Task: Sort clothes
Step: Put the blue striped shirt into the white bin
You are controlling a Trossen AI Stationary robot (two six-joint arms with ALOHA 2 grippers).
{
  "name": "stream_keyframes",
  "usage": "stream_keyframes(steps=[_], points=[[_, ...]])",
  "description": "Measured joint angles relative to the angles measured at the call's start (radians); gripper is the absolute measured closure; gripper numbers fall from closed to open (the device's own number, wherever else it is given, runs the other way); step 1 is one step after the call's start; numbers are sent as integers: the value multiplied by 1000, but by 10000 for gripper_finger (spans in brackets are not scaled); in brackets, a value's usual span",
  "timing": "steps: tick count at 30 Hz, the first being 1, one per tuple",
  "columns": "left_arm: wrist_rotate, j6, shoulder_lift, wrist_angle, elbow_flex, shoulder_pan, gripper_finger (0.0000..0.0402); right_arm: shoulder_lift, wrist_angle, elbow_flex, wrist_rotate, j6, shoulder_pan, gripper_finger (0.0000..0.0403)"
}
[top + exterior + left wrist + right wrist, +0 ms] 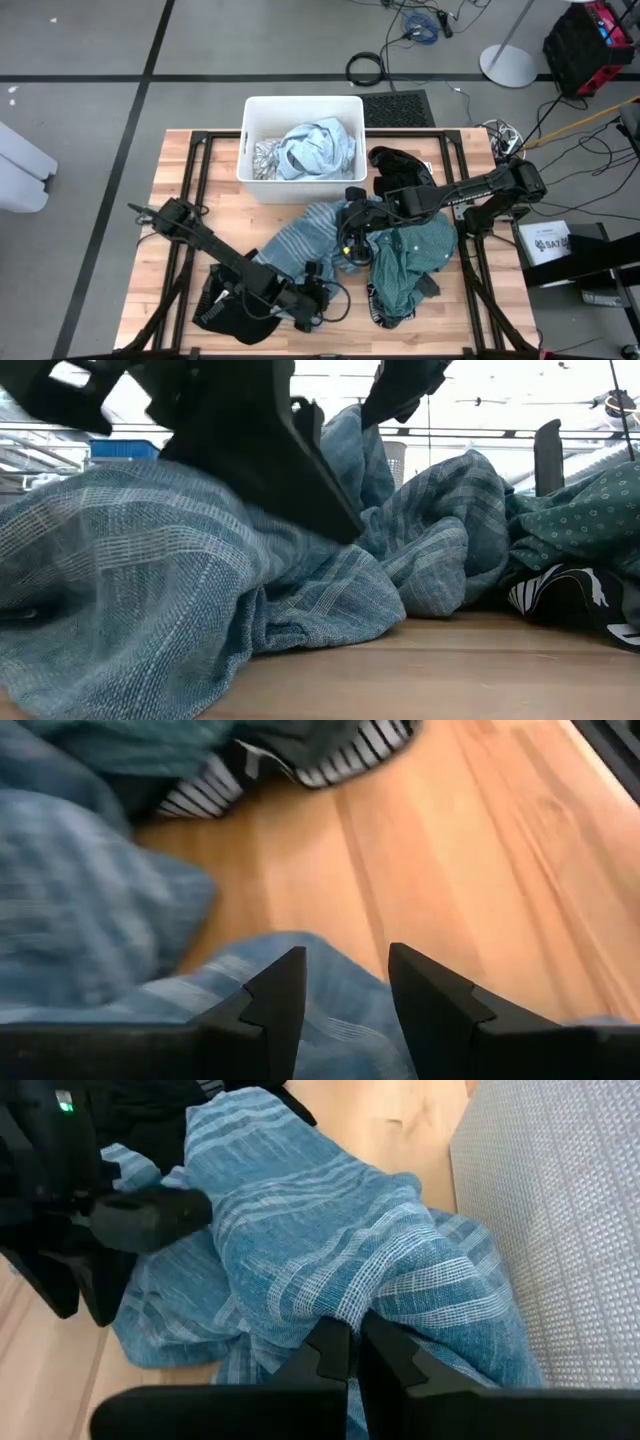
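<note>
A blue striped garment (300, 240) lies crumpled on the wooden table's middle. My right gripper (352, 1342) is shut on it, and that part rises to a peak (350, 430). A teal green garment (415, 255) lies to its right, over a black piece with white stripes (560, 595). My left gripper (345, 985) is open near the table's near edge, its fingers slanting down over the striped garment's near edge (330, 1020). Light blue (315, 150) and white-grey patterned (262, 160) clothes lie in the white bin (250, 180). My right gripper pinches a raised fold of the blue striped garment (340, 1305) between its two fingers, slanting down from the table's right. That fold is lifted; the rest of the garment lies slack on the table. My left gripper is over the cloth; I cannot tell whether it touches.
A black garment (232, 308) lies under my left arm at the near left. Another dark garment (395, 160) lies right of the bin. Bare wood (450, 870) shows beyond my left fingers. The bin's wall (560, 1210) stands close beside my right gripper.
</note>
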State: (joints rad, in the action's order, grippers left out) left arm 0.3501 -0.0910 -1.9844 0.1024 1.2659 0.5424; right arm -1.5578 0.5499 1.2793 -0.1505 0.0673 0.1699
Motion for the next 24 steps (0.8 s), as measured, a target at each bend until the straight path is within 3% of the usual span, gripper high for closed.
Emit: stream_keyframes(steps=[9, 15, 19, 24], points=[[-76, -13, -74, 12, 0, -33, 247, 0, 1, 0, 0, -4, 0, 403], [-162, -100, -89, 41, 6, -56, 253, 0, 1, 0, -1, -4, 0, 403], [-162, -111, -88, 90, 7, -54, 291, 0, 2, 0, -1, -4, 0, 403], [-158, -113, -90, 118, 19, -48, 380, 0, 1, 0, -1, -4, 0, 403]])
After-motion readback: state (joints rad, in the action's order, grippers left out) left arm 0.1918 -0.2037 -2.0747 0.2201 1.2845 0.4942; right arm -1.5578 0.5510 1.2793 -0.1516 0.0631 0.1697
